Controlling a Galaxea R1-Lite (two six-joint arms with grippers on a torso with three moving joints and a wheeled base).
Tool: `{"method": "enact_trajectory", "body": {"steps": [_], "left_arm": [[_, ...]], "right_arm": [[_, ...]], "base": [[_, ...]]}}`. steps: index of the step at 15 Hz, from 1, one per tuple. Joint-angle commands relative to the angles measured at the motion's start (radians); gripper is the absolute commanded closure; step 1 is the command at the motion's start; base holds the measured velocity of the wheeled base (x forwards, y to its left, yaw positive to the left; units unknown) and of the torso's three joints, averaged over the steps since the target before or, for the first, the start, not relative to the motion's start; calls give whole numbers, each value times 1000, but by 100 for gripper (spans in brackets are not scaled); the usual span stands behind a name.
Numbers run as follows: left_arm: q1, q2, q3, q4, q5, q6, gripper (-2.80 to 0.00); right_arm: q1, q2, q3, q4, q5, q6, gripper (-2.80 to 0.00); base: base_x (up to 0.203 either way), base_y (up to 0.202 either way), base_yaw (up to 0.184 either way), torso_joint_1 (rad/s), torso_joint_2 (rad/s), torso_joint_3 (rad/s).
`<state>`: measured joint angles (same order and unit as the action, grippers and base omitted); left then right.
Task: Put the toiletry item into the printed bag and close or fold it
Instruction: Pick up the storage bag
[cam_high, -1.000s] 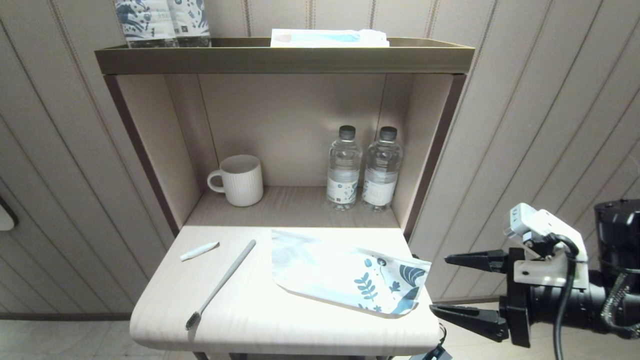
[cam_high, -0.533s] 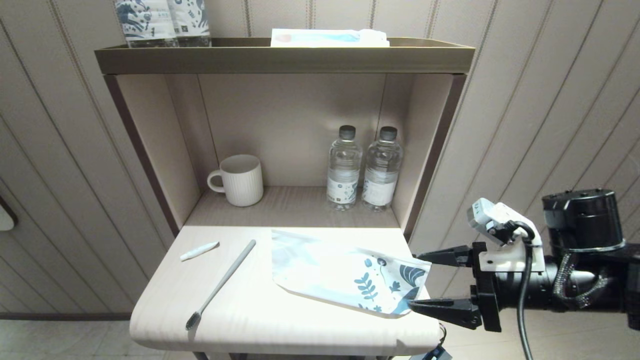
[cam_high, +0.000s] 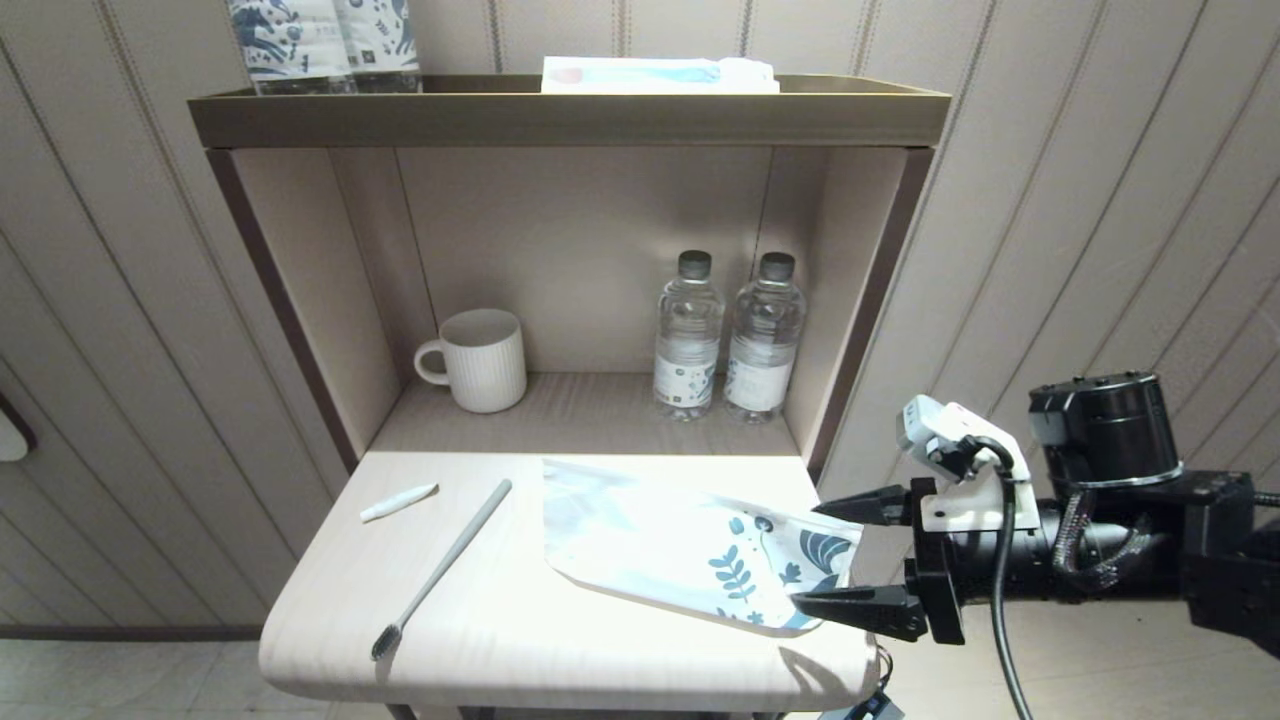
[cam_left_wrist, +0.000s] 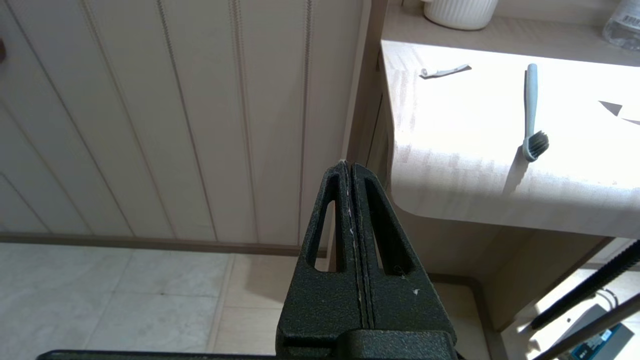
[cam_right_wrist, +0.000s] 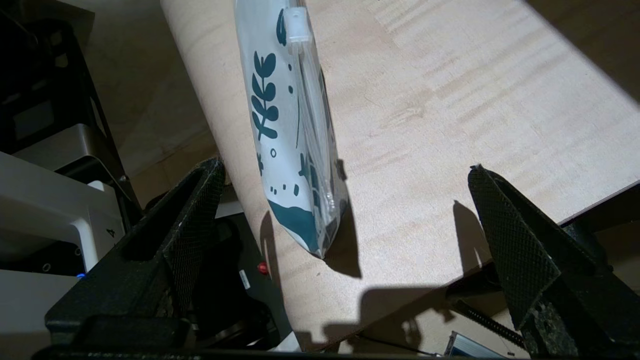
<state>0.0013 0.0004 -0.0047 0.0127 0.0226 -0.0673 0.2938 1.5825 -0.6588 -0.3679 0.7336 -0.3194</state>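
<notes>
The printed bag (cam_high: 680, 550) lies flat on the right half of the light wooden table (cam_high: 560, 645), its blue leaf end at the right edge. My right gripper (cam_high: 808, 557) is open at that edge. In the right wrist view the bag's printed corner (cam_right_wrist: 287, 150) sits between the spread fingers of the right gripper (cam_right_wrist: 345, 167), touching neither. A grey toothbrush (cam_high: 440, 570) lies left of the bag, with a small white tube (cam_high: 398, 502) beyond it. My left gripper (cam_left_wrist: 348, 165) is shut and empty, low beside the table's left side; from there the toothbrush (cam_left_wrist: 531, 110) is visible.
On the shelf behind the table stand a white ribbed mug (cam_high: 480, 360) and two clear water bottles (cam_high: 688, 340). The top shelf holds blue-printed bottles (cam_high: 320, 45) and a flat white-and-blue packet (cam_high: 655, 75). Panelled walls flank the unit.
My right gripper has moved left, from off the table's right side to the bag's printed end, staying open. The bag, toothbrush and tube have not moved.
</notes>
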Motion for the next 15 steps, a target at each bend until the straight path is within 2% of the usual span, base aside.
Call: {"method": "enact_trajectory", "body": {"steps": [1, 6, 14, 15], "left_arm": [[0, 0, 0, 0, 0, -2, 0], [0, 0, 0, 0, 0, 0, 0], [0, 0, 0, 0, 0, -2, 0], [0, 0, 0, 0, 0, -1, 0]], "right_arm": [[3, 27, -14, -4, 4, -4, -280], [40, 57, -39, -10, 15, -4, -280], [41, 87, -38, -69, 15, 2, -280], [41, 86, -36, -68, 15, 0, 0]], "base": [[0, 0, 0, 0, 0, 0], [0, 0, 0, 0, 0, 0], [0, 0, 0, 0, 0, 0], [0, 0, 0, 0, 0, 0]]}}
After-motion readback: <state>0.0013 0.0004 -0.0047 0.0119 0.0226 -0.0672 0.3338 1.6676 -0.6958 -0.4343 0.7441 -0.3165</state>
